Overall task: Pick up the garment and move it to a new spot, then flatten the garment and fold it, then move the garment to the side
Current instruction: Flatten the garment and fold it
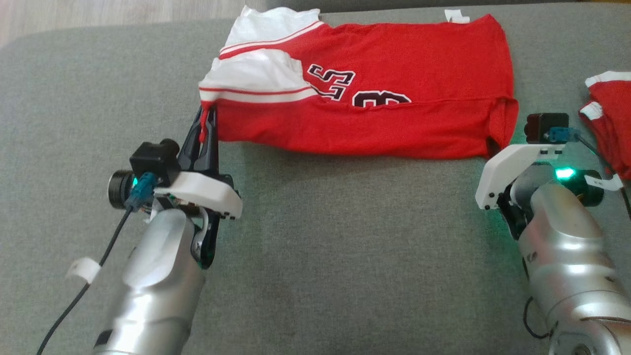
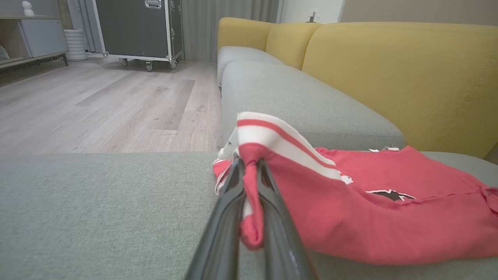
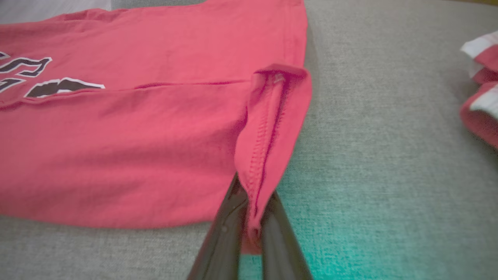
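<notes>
The garment [image 1: 404, 74] is a red jersey with white striped trim and black numbers, lying folded lengthwise on the grey sofa seat [image 1: 320, 246]. My left gripper [image 1: 206, 116] is shut on its near left corner, by the white trim. In the left wrist view the fingers [image 2: 229, 202] pinch a bunched red fold of the garment [image 2: 350, 210]. My right gripper [image 3: 253, 190] is shut on the near right hem corner of the garment [image 3: 136, 136], which stands up in a lifted fold. In the head view my right wrist [image 1: 522, 162] hides those fingers.
A second red and white cloth [image 1: 609, 118] lies bunched at the right edge of the seat, also in the right wrist view [image 3: 480, 97]. Yellow backrests [image 2: 389, 77] rise behind the seat. Wooden floor [image 2: 97, 105] and a black wheeled case [image 2: 136, 27] lie beyond the sofa's left end.
</notes>
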Tool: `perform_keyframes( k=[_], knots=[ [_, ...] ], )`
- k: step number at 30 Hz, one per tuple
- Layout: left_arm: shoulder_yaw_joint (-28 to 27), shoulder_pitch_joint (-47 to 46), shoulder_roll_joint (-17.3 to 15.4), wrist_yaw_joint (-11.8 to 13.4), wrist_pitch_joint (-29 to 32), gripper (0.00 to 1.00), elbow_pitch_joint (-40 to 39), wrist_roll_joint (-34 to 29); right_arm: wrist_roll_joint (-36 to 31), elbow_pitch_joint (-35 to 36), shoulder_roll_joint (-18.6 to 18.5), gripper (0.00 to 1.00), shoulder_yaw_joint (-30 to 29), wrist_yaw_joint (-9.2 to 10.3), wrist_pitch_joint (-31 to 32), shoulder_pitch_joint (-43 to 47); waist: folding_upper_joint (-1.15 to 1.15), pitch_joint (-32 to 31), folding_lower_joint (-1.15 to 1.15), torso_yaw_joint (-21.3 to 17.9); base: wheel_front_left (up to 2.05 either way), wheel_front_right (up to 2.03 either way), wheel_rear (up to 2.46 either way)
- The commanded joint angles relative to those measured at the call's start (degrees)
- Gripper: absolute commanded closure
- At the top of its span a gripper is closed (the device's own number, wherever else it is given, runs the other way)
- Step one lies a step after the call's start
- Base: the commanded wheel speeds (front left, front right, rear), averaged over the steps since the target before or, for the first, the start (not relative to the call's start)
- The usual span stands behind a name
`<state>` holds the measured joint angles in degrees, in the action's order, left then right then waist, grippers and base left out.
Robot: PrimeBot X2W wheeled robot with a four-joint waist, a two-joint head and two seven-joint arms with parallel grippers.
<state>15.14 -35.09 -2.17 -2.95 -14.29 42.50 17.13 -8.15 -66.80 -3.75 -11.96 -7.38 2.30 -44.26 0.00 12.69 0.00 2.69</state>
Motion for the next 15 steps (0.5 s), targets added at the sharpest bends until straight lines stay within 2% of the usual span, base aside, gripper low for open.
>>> perform_keyframes(
  k=[1,7,15],
  knots=[
    [-1.4,-0.4,-1.4,0.3,-0.7,1.00,-1.1,0.0,-1.1,0.3,0.1,1.00,1.1,-0.11,-1.0,-0.3,0.00,-0.7,0.00,-0.1,0.00,0.00,0.00],
    [-1.3,1.4,-2.6,0.0,-0.7,1.00,1.1,0.3,-1.8,-0.5,-0.7,1.00,2.1,-0.11,-3.2,0.0,0.00,-3.6,0.00,-0.8,0.00,0.00,0.00],
    [-1.0,6.8,-4.3,-1.2,0.5,1.00,4.7,1.6,0.4,-4.0,-2.1,1.00,8.2,-0.11,-2.5,1.7,0.00,-10.7,0.00,-2.8,0.00,0.00,0.00]
  ],
)
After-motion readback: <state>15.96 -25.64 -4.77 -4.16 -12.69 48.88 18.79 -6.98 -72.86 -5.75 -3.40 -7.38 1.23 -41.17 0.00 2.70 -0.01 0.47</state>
